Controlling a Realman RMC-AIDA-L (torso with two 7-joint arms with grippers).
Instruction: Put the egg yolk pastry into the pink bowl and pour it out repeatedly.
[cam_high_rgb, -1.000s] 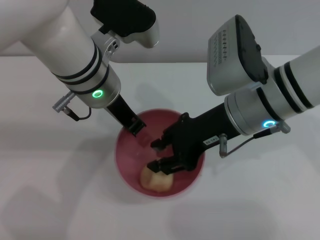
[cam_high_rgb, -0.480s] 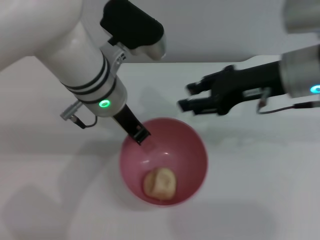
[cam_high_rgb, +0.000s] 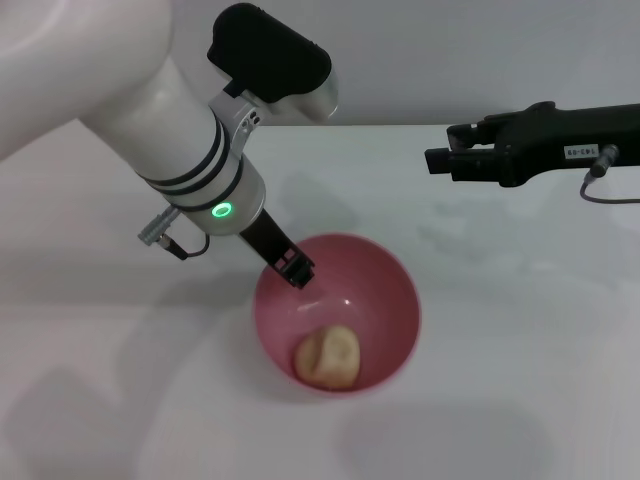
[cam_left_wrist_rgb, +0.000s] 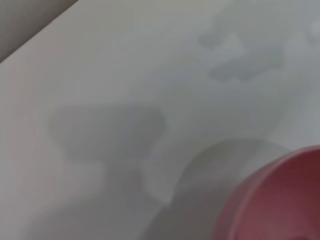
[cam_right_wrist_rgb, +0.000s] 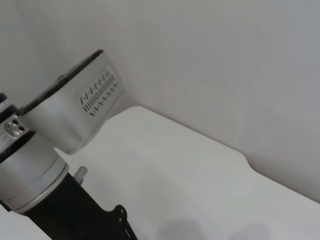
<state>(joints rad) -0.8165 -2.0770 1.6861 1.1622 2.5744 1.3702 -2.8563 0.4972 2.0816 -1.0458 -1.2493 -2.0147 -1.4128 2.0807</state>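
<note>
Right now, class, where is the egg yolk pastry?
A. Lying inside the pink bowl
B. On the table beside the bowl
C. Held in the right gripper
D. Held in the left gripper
A: the egg yolk pastry lies on the bottom of the pink bowl, with no gripper touching it.

We see a white table (cam_high_rgb: 520, 330) with soft shadows on it, and a pale wall (cam_right_wrist_rgb: 225, 60) behind.

The left arm (cam_right_wrist_rgb: 45, 165) reaches over the white table (cam_right_wrist_rgb: 200, 190) before a pale wall (cam_right_wrist_rgb: 225, 65).
</note>
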